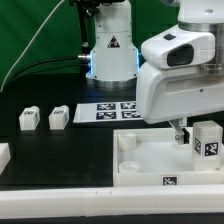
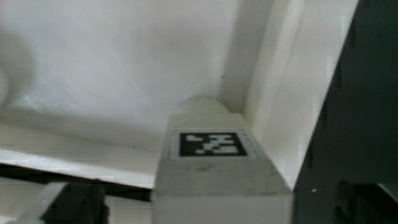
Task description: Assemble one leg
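Your gripper [image 1: 184, 133] is open around the leg [image 1: 207, 141] over the white tray [image 1: 150, 160] at the exterior view's right; two loose white blocks [image 1: 43, 119] sit well apart by the marker board [image 1: 112, 111] on the black table [image 1: 50, 150]

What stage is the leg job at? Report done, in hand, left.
Done: the leg is not yet picked up.
In hand: nothing yet; the gripper is open around that leg at the tray's corner on the exterior view's right.
Left: gripping and seating it; two more blocks wait on the table.
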`<state>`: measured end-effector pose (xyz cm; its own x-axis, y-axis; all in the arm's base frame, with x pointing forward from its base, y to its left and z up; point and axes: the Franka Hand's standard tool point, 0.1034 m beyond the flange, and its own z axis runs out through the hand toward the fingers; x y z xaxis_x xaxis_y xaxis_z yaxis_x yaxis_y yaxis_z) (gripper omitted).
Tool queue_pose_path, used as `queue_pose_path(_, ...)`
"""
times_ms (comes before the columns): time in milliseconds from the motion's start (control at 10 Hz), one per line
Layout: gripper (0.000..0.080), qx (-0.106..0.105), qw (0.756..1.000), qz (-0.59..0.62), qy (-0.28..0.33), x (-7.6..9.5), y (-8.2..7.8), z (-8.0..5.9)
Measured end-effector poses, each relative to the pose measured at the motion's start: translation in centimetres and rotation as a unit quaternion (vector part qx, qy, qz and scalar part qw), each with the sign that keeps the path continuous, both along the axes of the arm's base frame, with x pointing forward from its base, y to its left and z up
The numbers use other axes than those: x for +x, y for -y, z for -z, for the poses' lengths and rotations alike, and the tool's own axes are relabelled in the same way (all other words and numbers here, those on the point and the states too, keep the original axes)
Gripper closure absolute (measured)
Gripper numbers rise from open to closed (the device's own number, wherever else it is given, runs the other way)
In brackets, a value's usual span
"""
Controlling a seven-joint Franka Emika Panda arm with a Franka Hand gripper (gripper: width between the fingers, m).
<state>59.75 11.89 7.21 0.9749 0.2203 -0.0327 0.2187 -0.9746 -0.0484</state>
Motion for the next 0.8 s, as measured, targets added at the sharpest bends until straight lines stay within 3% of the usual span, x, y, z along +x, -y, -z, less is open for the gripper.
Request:
queue_pose_path(100,0.0276,0.000,1.000,0.000,0.000,0.00,0.00,0.00)
queue_pose_path(200,0.0417,0.000,1.000,0.000,0.000,0.00,0.00,0.00)
queue_pose_path(300,0.0508,-0.001,1.000,0.001,0.000,0.01,0.16,0.02)
queue_pose_path(700,0.0508,-0.001,1.000,0.029,-0.001,0.02,0.23,0.03)
queue_pose_path(800,0.0508,0.003,0.996,0.085,-0.005,0.05,0.33,0.02)
